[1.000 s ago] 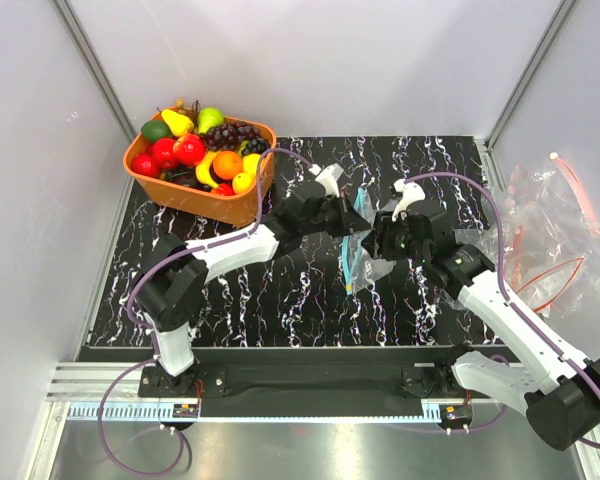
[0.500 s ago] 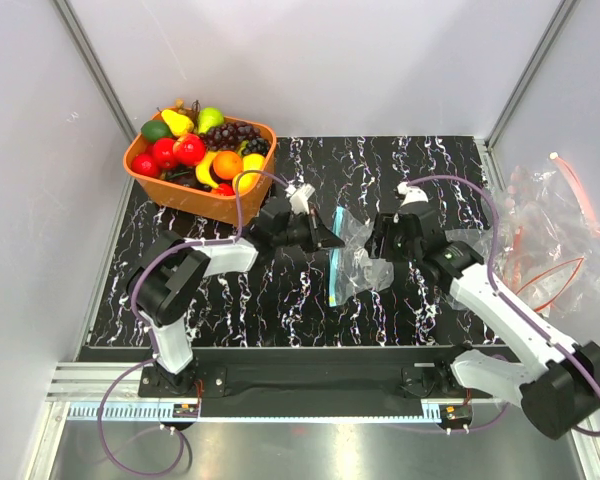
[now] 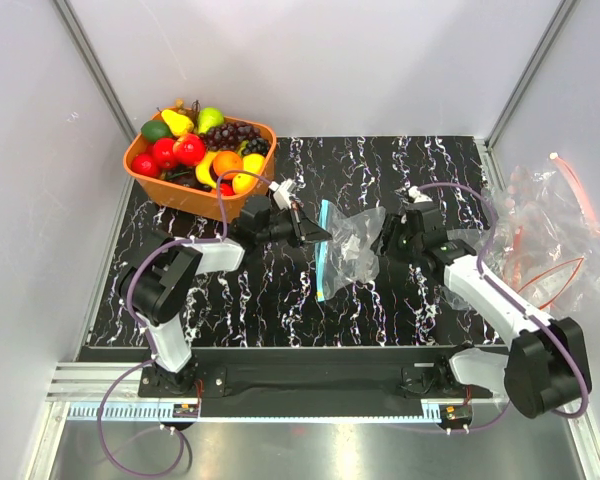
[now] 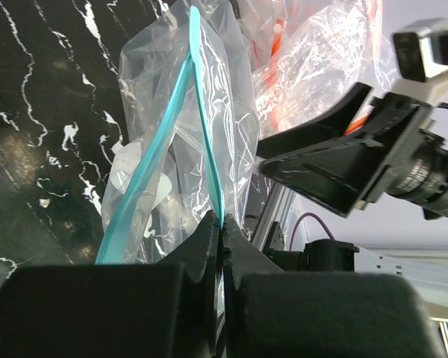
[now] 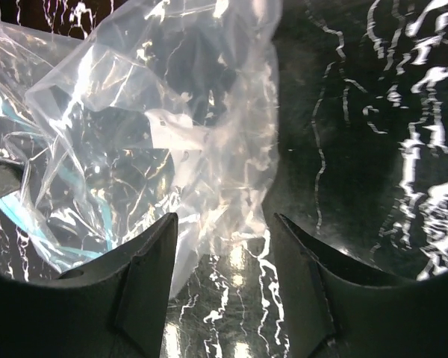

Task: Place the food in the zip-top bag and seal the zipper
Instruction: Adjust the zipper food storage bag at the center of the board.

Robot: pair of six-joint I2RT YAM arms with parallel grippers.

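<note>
The zip-top bag (image 3: pixel 352 243) lies crumpled and clear on the black marbled table, its light blue zipper (image 3: pixel 323 250) along the left edge. My left gripper (image 3: pixel 318 235) is shut on the zipper (image 4: pixel 203 127), pinching the strip between its fingertips (image 4: pixel 209 227). The bag (image 4: pixel 209 89) rises beyond those fingers. My right gripper (image 3: pixel 387 248) stands open at the bag's right side. In the right wrist view the bag (image 5: pixel 157 127) lies just ahead of the open gripper (image 5: pixel 224 224), with nothing pinched. The food sits in the orange basket (image 3: pixel 138 175): red fruits (image 3: pixel 177 150), an orange one (image 3: pixel 227 163) and a yellow one (image 3: pixel 245 183).
The basket at the back left also holds dark grapes (image 3: pixel 235 133), a green pear (image 3: pixel 210 117) and a lime (image 3: pixel 155 129). A heap of clear bags with red-orange strips (image 3: pixel 550 230) lies off the table's right edge. White walls close in the left, back and right.
My left gripper has drawn back to the left, pulling the bag by its zipper down toward the table. My right gripper has opened and come off the bag.
</note>
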